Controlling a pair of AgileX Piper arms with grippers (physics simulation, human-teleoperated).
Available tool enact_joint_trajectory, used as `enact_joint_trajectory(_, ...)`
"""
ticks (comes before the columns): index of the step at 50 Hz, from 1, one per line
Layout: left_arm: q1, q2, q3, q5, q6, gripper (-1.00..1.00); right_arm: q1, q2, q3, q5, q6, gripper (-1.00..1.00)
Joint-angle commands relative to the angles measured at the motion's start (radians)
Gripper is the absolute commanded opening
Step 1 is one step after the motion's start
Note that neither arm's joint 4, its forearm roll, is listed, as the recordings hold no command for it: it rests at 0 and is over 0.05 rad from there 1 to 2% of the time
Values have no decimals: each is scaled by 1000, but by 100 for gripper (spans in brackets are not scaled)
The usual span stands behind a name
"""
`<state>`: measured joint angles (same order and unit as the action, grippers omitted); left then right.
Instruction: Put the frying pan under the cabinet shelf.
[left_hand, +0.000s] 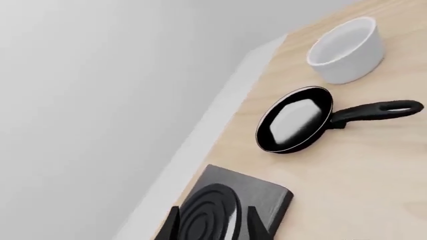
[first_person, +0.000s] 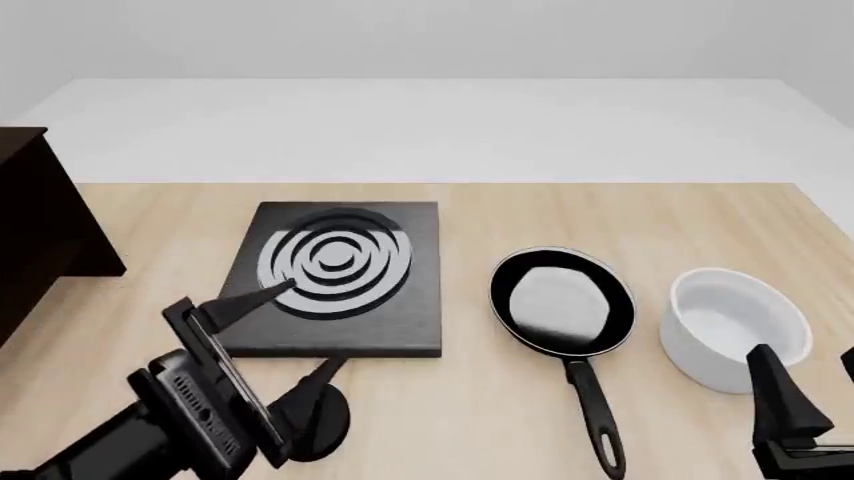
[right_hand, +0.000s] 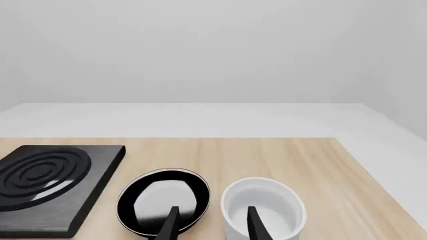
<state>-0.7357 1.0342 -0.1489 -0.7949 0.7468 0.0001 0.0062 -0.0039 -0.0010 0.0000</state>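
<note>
From the left wrist, the round black frying pan with a glossy grey inside (left_hand: 295, 120) lies flat on the pale wooden table (left_hand: 360, 190), clear of the left gripper (left_hand: 212, 227), whose jaws stand apart.

From the front, the pan sits toward the table's near right, between the black square stove plate (first_person: 340, 280) and the white round bowl (first_person: 735, 328); the dark brown cabinet shelf (first_person: 40, 240) stands at the left edge.

From the right wrist, the right gripper (right_hand: 210, 225) hangs open. The pan looks stiff and slick; I'd take its long handle.

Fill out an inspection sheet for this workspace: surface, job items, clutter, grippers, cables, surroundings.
Surface: light wooden table.
Job items: frying pan flat on the table, handle toward the arms, between stove plate and bowl; cabinet shelf at far left edge, only partly in view.
Clutter: black stove plate; white bowl.
Grippers: left gripper open, empty; right gripper open, empty.
Cables: nothing seen.
Surroundings: plain pale floor and wall.
</note>
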Motion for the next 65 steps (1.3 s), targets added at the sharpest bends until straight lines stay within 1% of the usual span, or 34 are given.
enact_joint_trajectory(1,-101,172,12,-140,110,100,0,0,0,0,0,100)
enact_joint_trajectory(2,-107,160,4,-119,87,100,0,0,0,0,0,100)
enact_joint_trajectory(3,-108,157,0,-110,82,100,0,0,0,0,0,100)
enact_joint_trajectory(6,-119,198,-2,-139,108,100,0,0,0,0,0,100)
enact_joint_trajectory(9,-146,282,15,-241,192,100,0,0,0,0,0,100)
enact_joint_trajectory(10,-130,372,20,-339,255,100,0,0,0,0,0,100)
enact_joint_trajectory(11,-130,379,21,-347,255,100,0,0,0,0,0,100)
enact_joint_trajectory(12,-167,388,25,-340,252,100,0,0,0,0,0,100)
enact_joint_trajectory(14,-166,375,7,-311,241,100,0,0,0,0,0,100)
enact_joint_trajectory(16,-183,411,3,-328,275,100,0,0,0,0,0,100)
enact_joint_trajectory(18,-188,411,-14,-311,273,100,0,0,0,0,0,100)
enact_joint_trajectory(20,-204,455,-16,-333,309,100,0,0,0,0,0,100)
enact_joint_trajectory(22,-211,443,-22,-323,299,100,0,0,0,0,0,100)
enact_joint_trajectory(24,-230,463,-20,-327,321,100,0,0,0,0,0,100)
enact_joint_trajectory(26,-237,463,-27,-317,315,100,0,0,0,0,0,100)
enact_joint_trajectory(29,-253,504,-29,-347,337,100,0,0,0,0,0,100)
enact_joint_trajectory(32,-269,501,-44,-328,342,100,0,0,0,0,0,100)
enact_joint_trajectory(38,-281,541,-67,-330,380,100,0,0,0,0,0,100)
enact_joint_trajectory(43,-287,540,-93,-293,377,100,0,0,0,0,0,100)
enact_joint_trajectory(53,-316,590,-128,-281,407,100,0,0,0,0,0,100)
enact_joint_trajectory(55,-324,582,-135,-264,396,100,0,0,0,0,0,100)
enact_joint_trajectory(65,-349,649,-165,-284,433,100,0,0,0,0,0,100)
